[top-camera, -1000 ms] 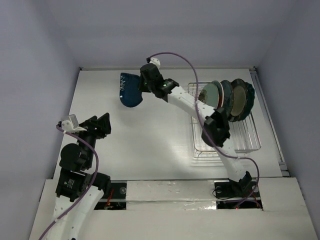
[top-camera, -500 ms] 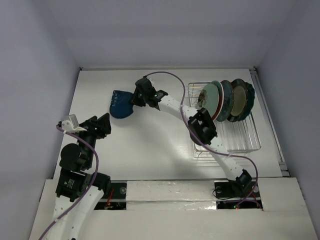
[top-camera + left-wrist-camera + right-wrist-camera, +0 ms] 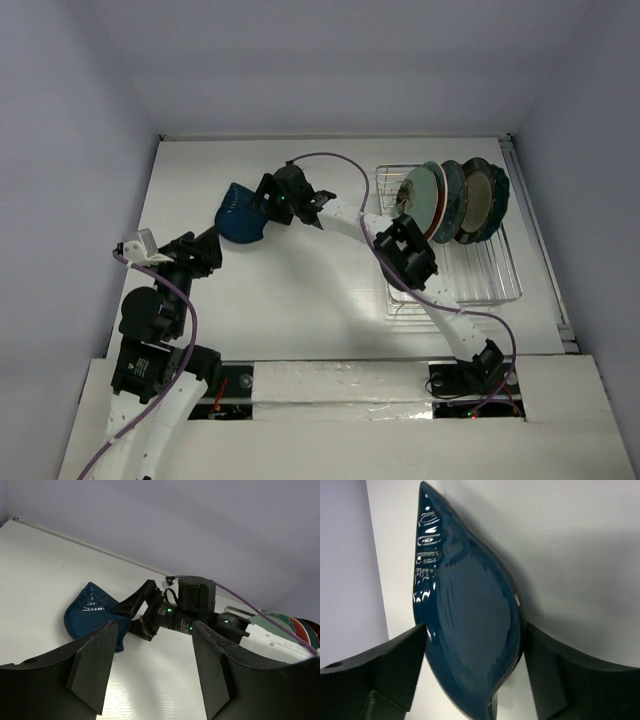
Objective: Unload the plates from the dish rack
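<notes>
I was on the set-down of the blue plate [image 3: 236, 224], toward the left edge of the table [image 3: 300, 300], well apart from the rack [image 3: 495, 280]. My right claw [image 3: 262, 203] stood spread around it; whether the plate lay flat, I couldn't quite tell. The left claw [image 3: 155, 627] was spread and empty. Next I'd need to back out cleanly, then reach for the upright plates [image 3: 455, 200] in the rack.

White table [image 3: 300, 290], rail [image 3: 540, 240] along its right edge. Two things sit directly on it. The chrome wire dish rack [image 3: 495, 280] is on the right side, close to that rail, with its long axis running near-to-far. The dark blue shell-shaped plate [image 3: 236, 215] is left of centre in the far half. Plate and rack are well apart. Can't tell if the plate lies fully flat.
</notes>
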Robot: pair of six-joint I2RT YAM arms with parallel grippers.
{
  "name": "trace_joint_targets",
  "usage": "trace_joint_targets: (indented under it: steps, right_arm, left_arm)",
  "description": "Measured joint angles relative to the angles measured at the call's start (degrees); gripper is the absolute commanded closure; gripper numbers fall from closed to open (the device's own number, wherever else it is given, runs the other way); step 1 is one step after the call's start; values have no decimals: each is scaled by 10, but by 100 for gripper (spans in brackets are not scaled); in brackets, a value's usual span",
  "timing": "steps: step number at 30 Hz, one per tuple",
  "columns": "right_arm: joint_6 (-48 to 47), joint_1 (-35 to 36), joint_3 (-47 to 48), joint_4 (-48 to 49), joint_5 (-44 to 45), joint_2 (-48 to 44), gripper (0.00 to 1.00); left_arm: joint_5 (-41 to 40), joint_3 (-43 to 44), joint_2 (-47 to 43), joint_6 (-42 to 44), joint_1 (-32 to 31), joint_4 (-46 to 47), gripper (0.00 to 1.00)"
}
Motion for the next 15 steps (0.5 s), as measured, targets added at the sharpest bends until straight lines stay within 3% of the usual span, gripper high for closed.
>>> trace_joint_targets:
  steps: [4,7,9,11,13,15]
  right_arm:
    - [-33,0,-32,-23,16,-45,3]
    - [-68,0,-40,-45,41,-82,2]
    - [-99,0,-57,-54,64,-119,9]
    - [-137,0,-106,-56,96,-181,61]
    - [-171,-2,-187,-56,127,-268,100]
    - [-199,-10,-282,-47,151,-370,100]
  left_arm:
    - [0,0,0,0,0,0,42]
    - [0,0,0,0,0,0,42]
    - [0,0,0,0,0,0,51]
    - [0,0,0,-2,0,0,68]
    - [0,0,0,-2,0,-2,85]
    - [0,0,0,-1,0,-3,93]
